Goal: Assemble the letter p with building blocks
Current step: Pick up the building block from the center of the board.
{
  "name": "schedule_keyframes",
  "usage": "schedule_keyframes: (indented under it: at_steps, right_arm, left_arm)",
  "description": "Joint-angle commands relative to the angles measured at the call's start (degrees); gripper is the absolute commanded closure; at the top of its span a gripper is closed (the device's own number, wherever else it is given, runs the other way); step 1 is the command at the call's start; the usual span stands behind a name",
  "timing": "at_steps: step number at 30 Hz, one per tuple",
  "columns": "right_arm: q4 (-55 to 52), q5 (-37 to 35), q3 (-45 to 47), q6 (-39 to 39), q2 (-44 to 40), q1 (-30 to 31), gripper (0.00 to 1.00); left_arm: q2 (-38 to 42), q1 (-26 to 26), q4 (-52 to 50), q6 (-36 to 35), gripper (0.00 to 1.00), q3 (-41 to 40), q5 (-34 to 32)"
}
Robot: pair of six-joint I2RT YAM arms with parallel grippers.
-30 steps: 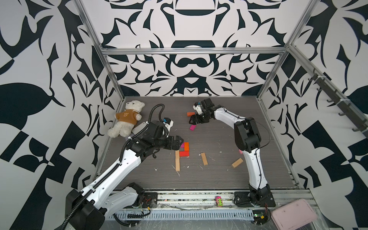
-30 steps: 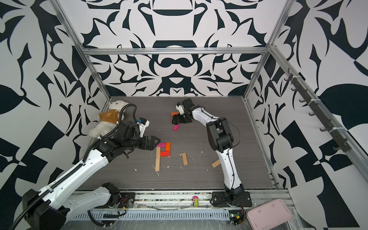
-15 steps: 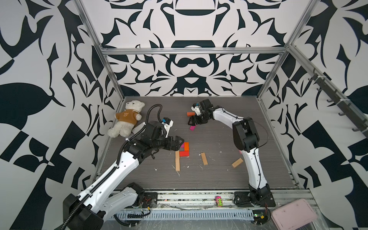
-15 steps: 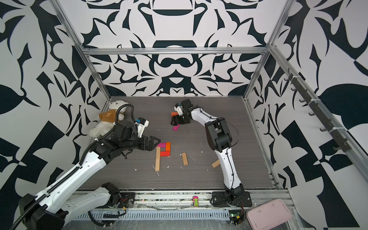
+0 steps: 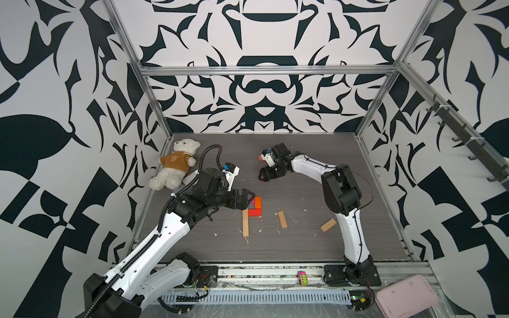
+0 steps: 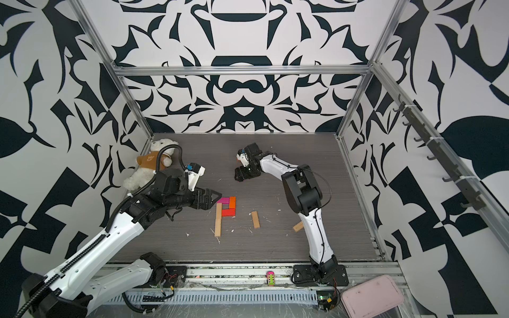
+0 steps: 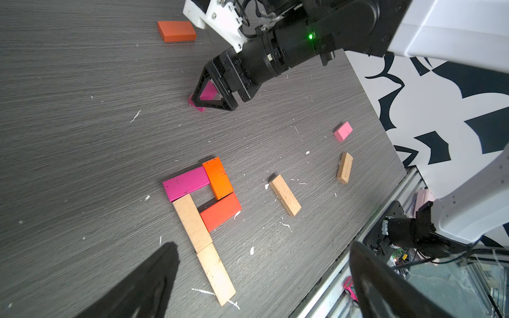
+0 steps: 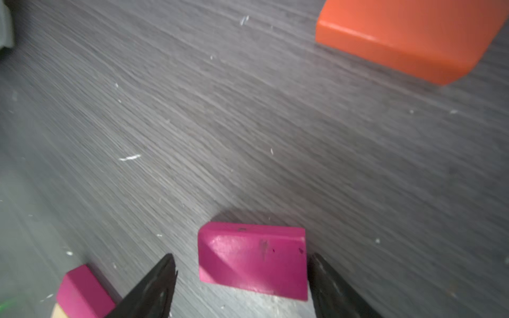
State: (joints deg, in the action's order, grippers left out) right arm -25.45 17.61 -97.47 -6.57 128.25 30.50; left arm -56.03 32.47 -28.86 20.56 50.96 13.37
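Five building blocks lie as a letter p mid-table: a magenta bar [image 7: 186, 183], an orange one [image 7: 218, 178], a red one [image 7: 220, 210] and two tan stem bars [image 7: 192, 223] [image 7: 216, 274]. My left gripper [image 7: 264, 289] [image 5: 249, 196] hovers open and empty just left of the p's top. Farther back, my right gripper [image 8: 242, 258] [image 5: 265, 174] [image 6: 239, 176] is low over a loose magenta block [image 8: 252, 258]. Its jaws straddle the block: one finger [image 8: 327, 283] is at its edge, the other [image 8: 157, 283] stands apart.
Loose blocks: an orange one [image 7: 176, 30] behind the right gripper, two tan ones [image 7: 285, 195] [image 7: 344, 168] and a light pink one [image 7: 343, 131] to the right of the p. A teddy bear [image 5: 176, 165] lies back left. A toy car [image 5: 302, 277] and a pink tray [image 5: 405, 296] sit beyond the front edge.
My right gripper has come down and forward onto the loose magenta block, and its jaws have narrowed around it. The left arm has hardly moved.
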Motion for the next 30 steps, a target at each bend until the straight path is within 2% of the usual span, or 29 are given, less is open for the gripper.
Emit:
schedule_keyframes:
  at_steps: [1,8,17,24,30]
  right_arm:
    - [-2.8,-7.4,1.6,-2.4,-1.1,2.1,0.27]
    - [-1.7,-13.9,2.2,-7.8,-0.8,3.8,0.34]
    - [-1.9,-15.9,1.4,-12.5,0.7,5.2,0.31]
    - [-4.6,-22.0,-1.2,-15.6,3.0,6.2,0.30]
    - [-4.9,-24.2,-1.7,-17.6,3.8,6.9,0.31]
  left_arm:
    - [0.8,-0.2,-0.9,-0.3,0.01,-1.2,1.2]
    - [1.0,-0.3,-1.4,-0.3,0.00,-1.1,1.1]
    - [0.6,-0.3,-1.6,-0.2,0.01,-1.0,1.8]
    - [0.6,-0.2,-1.6,-0.2,0.01,-1.1,2.0]
    - [0.3,-0.3,-1.9,-0.2,0.00,-1.1,2.1]
